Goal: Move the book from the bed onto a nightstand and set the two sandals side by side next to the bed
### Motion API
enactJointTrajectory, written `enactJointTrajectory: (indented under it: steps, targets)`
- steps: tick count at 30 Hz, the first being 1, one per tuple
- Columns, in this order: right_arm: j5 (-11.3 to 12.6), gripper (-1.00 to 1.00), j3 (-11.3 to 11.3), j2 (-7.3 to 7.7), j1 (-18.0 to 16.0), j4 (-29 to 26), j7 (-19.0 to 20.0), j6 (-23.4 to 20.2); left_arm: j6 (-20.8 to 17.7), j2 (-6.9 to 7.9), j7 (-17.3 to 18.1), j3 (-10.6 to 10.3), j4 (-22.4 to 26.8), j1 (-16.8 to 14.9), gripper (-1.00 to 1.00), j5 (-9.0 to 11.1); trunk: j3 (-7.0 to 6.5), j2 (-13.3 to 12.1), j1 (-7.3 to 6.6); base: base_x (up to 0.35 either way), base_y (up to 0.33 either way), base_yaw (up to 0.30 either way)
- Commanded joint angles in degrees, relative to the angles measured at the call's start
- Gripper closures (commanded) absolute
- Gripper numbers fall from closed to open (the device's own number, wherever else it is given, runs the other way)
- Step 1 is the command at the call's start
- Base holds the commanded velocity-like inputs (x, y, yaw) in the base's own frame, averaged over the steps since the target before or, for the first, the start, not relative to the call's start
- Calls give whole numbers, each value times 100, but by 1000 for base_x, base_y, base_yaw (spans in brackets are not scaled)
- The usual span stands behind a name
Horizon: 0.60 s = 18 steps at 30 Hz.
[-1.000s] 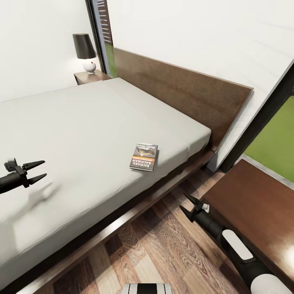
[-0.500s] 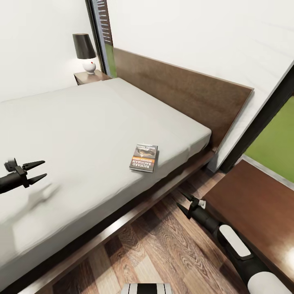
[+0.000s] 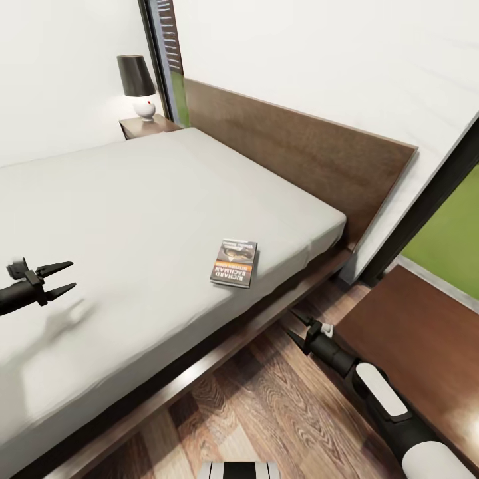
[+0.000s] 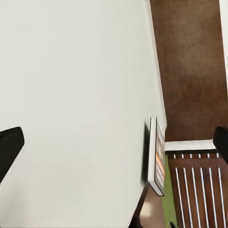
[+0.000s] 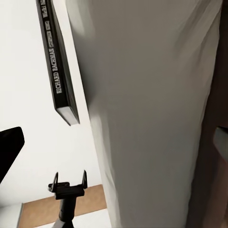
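One book (image 3: 234, 263) is seen lying flat on the light-grey mattress of the bed (image 3: 133, 219), close to the mattress edge nearest the robot and toward the headboard (image 3: 299, 159) end. It is a thin paperback: the cover is dark, crossed by an orange band, and white lettering reading "RICHARD BACHMAN" is printed on it. In the right wrist view the book (image 5: 57, 61) is seen edge-on, and the same name is read along its dark spine; in the left wrist view its (image 4: 156, 156) thin pale page edge and a touch of orange are made out. The left gripper (image 3: 63, 278) is held above the mattress, well apart from the book, its two pointed fingers parted and nothing between them. The right gripper (image 3: 296, 326) is held low over the wood-plank floor (image 3: 266, 406), just beside the bed frame, likewise parted and empty. A nightstand (image 3: 148, 124) with a dark-shaded lamp (image 3: 138, 83) is seen beyond the far side of the bed.
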<state>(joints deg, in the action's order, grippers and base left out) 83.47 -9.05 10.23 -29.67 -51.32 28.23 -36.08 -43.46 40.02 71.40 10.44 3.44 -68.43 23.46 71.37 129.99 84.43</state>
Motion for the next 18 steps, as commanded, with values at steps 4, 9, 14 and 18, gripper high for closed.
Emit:
enactJointTrajectory:
  steps: [4,9,14,18]
  targets:
    - [29,-100,-19,0,-3,-4,1,-15,-54,-2,20,46,-2,-4,-100,-43,4,1,0,84,0,0]
    - [26,-100,-35,-2,-3,-8,-4,-20,-56,-3,22,46,-1,-4,-100,-42,4,1,0,84,0,0]
    - [20,-100,-47,-21,-3,-9,-7,-21,-57,0,26,46,-1,-4,-100,-40,4,1,0,82,0,0]
    - [15,-100,-53,-41,-3,-9,-6,-22,-57,3,29,46,-1,-4,-100,-42,4,1,0,74,0,0]
